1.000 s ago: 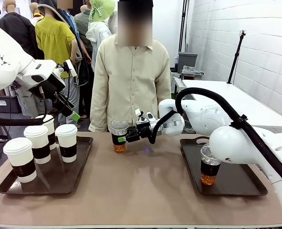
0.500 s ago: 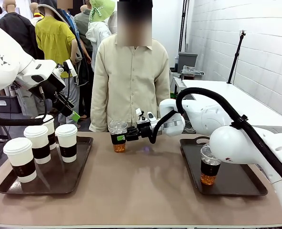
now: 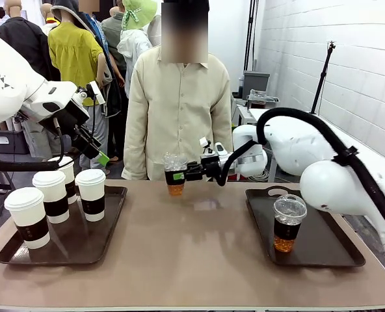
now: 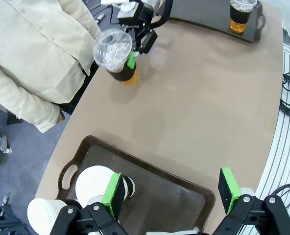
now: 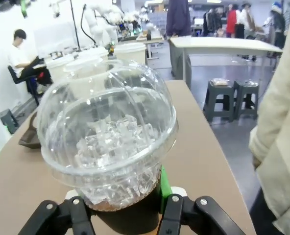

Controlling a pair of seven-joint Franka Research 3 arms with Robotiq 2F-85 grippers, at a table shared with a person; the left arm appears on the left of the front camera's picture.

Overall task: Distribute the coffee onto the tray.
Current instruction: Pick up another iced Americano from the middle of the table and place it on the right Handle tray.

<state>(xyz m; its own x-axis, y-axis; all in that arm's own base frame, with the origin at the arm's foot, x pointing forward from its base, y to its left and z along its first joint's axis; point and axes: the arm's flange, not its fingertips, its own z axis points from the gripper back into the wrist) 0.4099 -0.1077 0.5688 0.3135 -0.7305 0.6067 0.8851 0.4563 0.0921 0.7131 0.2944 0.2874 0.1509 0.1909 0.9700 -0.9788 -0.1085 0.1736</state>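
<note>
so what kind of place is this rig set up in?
Likely a robotics lab or demo hall, not a café. The right wrist view shows other robot arms at a far table; the front view shows a white block wall and a camera stand behind the brown table.

A robot lab: painted block wall (image 3: 348, 58), brown table (image 3: 192, 247), workstations behind

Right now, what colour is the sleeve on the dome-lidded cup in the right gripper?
Dark brown to black, around the cup held by the right gripper; the front view shows it best.
</note>
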